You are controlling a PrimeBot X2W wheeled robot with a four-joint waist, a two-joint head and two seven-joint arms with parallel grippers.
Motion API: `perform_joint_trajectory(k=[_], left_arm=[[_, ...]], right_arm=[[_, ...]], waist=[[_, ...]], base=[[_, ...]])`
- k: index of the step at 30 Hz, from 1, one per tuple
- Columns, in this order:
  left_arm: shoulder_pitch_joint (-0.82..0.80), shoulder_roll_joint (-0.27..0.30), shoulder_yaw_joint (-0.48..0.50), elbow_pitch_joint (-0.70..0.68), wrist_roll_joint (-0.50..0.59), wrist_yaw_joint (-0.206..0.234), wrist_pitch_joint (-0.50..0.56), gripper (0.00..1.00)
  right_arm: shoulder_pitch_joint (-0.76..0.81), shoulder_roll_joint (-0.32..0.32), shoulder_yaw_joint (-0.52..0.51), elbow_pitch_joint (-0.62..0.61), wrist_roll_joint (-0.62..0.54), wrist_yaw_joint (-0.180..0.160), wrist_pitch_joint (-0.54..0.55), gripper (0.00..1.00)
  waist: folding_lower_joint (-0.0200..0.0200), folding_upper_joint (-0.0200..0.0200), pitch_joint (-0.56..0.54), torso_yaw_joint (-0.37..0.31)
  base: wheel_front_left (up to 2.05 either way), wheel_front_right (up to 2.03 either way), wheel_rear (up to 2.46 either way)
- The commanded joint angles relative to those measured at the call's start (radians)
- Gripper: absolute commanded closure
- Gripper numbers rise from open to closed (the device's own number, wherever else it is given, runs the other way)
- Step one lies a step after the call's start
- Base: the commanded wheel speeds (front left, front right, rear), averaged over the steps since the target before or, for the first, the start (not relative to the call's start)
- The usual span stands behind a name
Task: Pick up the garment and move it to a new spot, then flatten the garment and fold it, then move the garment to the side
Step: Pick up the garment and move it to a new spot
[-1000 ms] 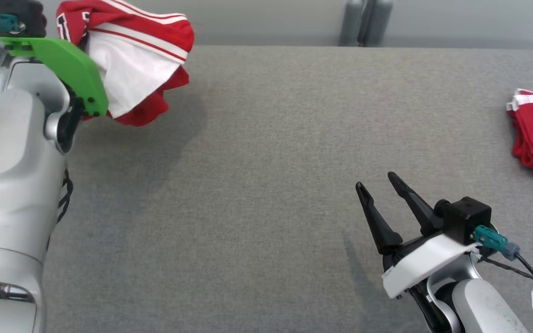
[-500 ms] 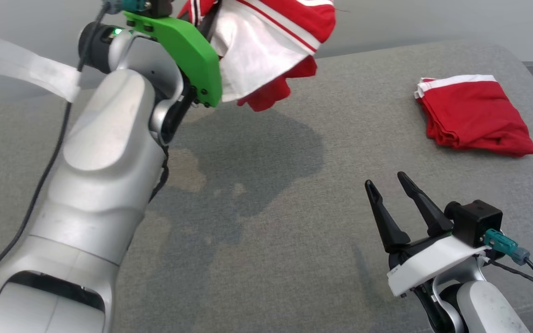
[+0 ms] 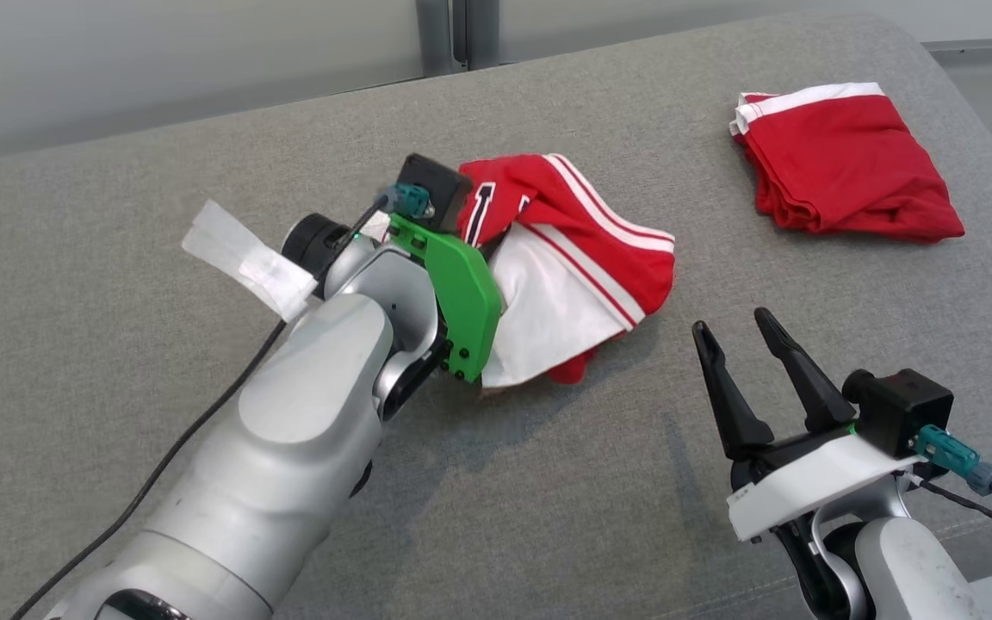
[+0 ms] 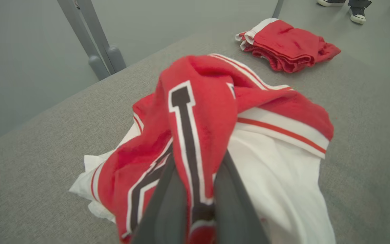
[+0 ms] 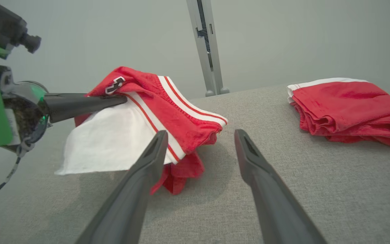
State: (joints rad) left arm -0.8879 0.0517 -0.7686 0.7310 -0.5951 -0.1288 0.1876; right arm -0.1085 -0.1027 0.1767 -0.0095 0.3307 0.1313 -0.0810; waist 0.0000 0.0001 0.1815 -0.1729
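Just right of centre over the grey, felt-like tabletop (image 3: 548,517), found the garment (image 3: 573,258) bunched: soft red knit, white stripes, white lining, crumpled into a lump without a clear long axis, striped band running far-left to near-right. Clamped by a fold in left gripper (image 4: 199,156). Noted right gripper (image 3: 731,321) near right, tapered dark fingers spread, empty. Noted folded red cloth (image 3: 840,164) far right.

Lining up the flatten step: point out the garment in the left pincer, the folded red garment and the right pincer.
held garment (image 3: 582,250), head view, red striped fold.
folded red garment (image 3: 849,164), head view, middle of top layer.
right pincer (image 3: 732,320), head view, midway between its fingertips.
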Motion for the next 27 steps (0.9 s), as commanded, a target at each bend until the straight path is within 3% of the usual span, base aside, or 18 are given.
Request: perform_joint_trajectory(k=[1, 2, 3, 4, 5, 16, 27], left_arm=[[0.023, 0.008, -0.008, 0.014, 0.012, 0.002, 0.002, 1.0], [0.029, 0.012, -0.014, 0.023, 0.015, 0.004, 0.003, 1.0], [0.036, 0.015, -0.018, 0.032, 0.014, 0.007, 0.003, 0.62], [0.043, 0.018, -0.022, 0.04, 0.015, 0.008, 0.01, 0.05], [0.048, 0.02, -0.026, 0.046, 0.014, 0.008, 0.014, 0.0], [0.045, 0.059, -0.044, 0.026, 0.013, 0.015, 0.068, 0.0], [0.025, 0.107, -0.048, -0.198, 0.012, 0.043, 0.144, 0.0]], right_arm=[[-0.008, 0.004, -0.005, 0.003, -0.008, -0.001, -0.008, 0.0], [-0.006, 0.005, -0.007, 0.004, -0.008, -0.001, -0.009, 0.0], [-0.005, 0.006, -0.008, 0.005, -0.009, -0.001, -0.01, 0.0], [-0.005, 0.008, -0.007, 0.007, -0.009, -0.001, -0.009, 0.0], [-0.004, 0.008, -0.006, 0.008, -0.009, -0.001, -0.01, 0.0], [0.013, 0.007, -0.012, 0.014, -0.016, -0.001, -0.001, 0.0], [0.04, 0.005, -0.009, 0.0, -0.017, -0.001, 0.015, 0.0]], waist=[[0.0, -0.0001, 0.007, 0.0], [0.0, -0.0001, 0.008, 0.003], [0.0, -0.0001, 0.009, 0.006], [0.0, -0.0001, 0.009, 0.009], [0.0, -0.0001, 0.008, 0.012], [0.0, -0.0001, -0.035, 0.053], [0.0, -0.0001, -0.076, 0.028]], base=[[0.0, 0.0, 0.0], [0.0, 0.0, 0.0], [0.0, 0.0, 0.0], [0.0, 0.0, 0.0], [0.0, 0.0, 0.0], [0.0, 0.0, 0.0], [0.0, 0.0, 0.0]])
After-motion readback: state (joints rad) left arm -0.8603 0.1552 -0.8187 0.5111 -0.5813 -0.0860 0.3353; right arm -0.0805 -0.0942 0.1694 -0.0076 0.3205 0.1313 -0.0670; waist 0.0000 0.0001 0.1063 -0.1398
